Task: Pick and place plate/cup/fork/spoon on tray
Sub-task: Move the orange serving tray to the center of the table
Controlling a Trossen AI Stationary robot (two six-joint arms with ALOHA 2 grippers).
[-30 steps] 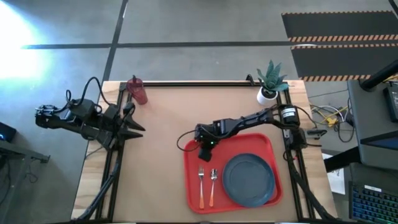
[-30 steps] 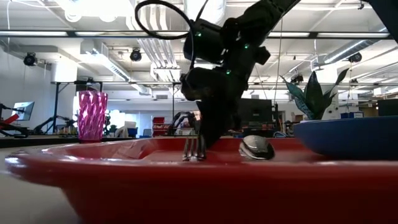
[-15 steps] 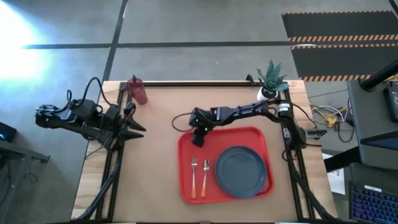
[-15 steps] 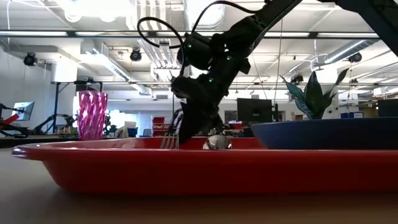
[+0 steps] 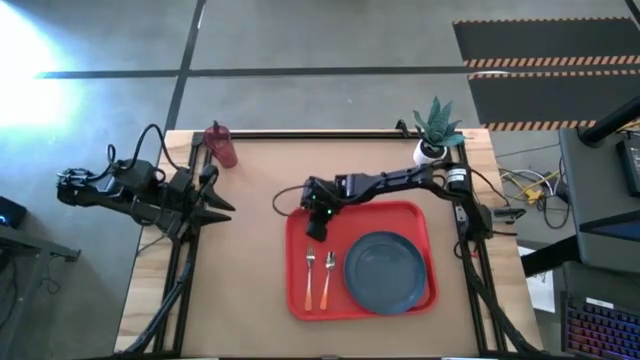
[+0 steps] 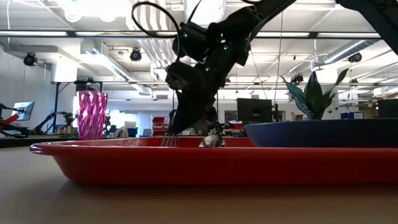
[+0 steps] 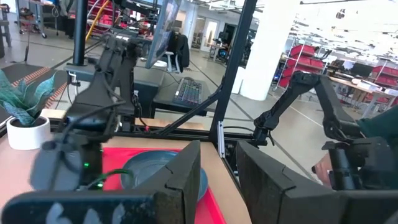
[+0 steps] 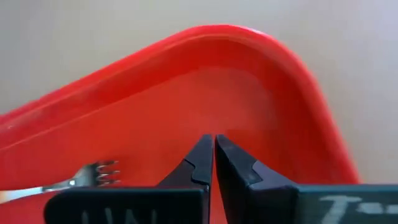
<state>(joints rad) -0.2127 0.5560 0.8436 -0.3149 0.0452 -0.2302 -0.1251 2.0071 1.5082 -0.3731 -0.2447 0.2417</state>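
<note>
Three of the four pieces already lie on the large flat red plastic tray (image 5: 420, 300): the round dark blue-grey plate (image 5: 384, 271) on its right half, with the small orange-handled fork (image 5: 309, 276) and the orange-handled spoon (image 5: 327, 276) side by side just left of it. Left to place is the small translucent dark red plastic cup (image 5: 220, 144), upright near the table's far left corner, well apart from the tray. It looks light and stiff with smooth ribbed walls, so it would probably tip or slip easily; a level pinch across its middle seems safest. The right tool (image 5: 314, 226) sits over the tray's far left corner, fingers pressed together and empty. The left tool (image 5: 213, 203) waits at the table's left edge, its fingers parted, holding nothing.
</note>
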